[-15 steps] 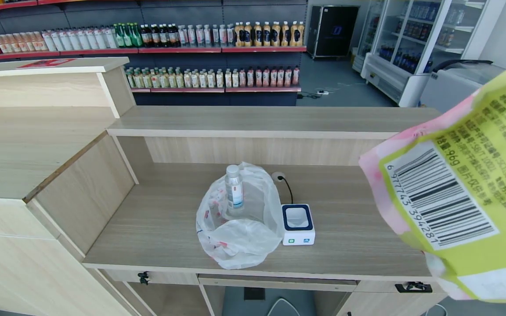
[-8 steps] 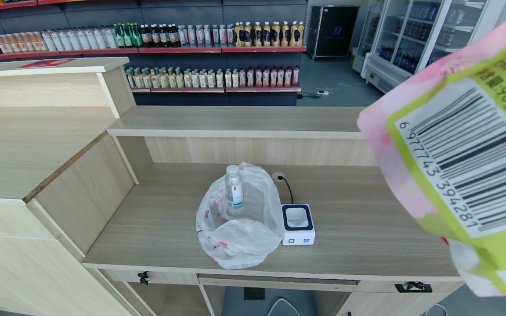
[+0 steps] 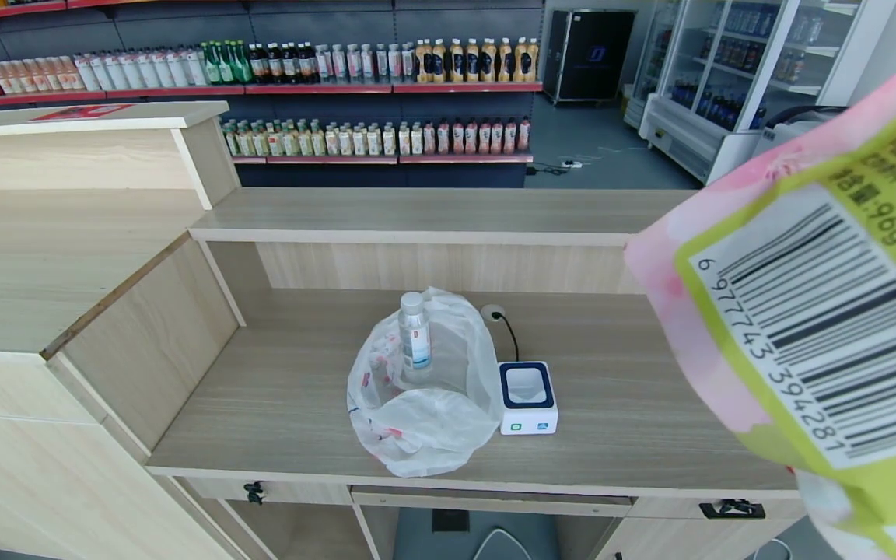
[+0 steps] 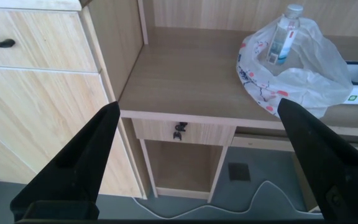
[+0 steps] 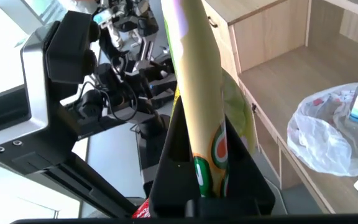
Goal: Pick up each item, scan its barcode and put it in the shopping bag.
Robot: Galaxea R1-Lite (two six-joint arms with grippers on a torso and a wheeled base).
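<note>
A pink and green snack bag hangs high at the right, close to the head camera, with its barcode facing it. My right gripper is shut on the bag's lower end, and the snack bag stands edge-on above the fingers. On the counter lies a white plastic shopping bag with a clear bottle upright in it. A white scanner with a dark blue frame sits just right of the bag. My left gripper is open and holds nothing, low in front of the counter's left part.
The wooden counter has bare room right of the scanner and left of the shopping bag. A raised ledge runs along its back and a slanted side panel closes its left. The scanner's cable leads to a hole behind it.
The snack bag rose and came nearer the head camera, then dipped a little. The shopping bag, bottle and scanner stayed put.
</note>
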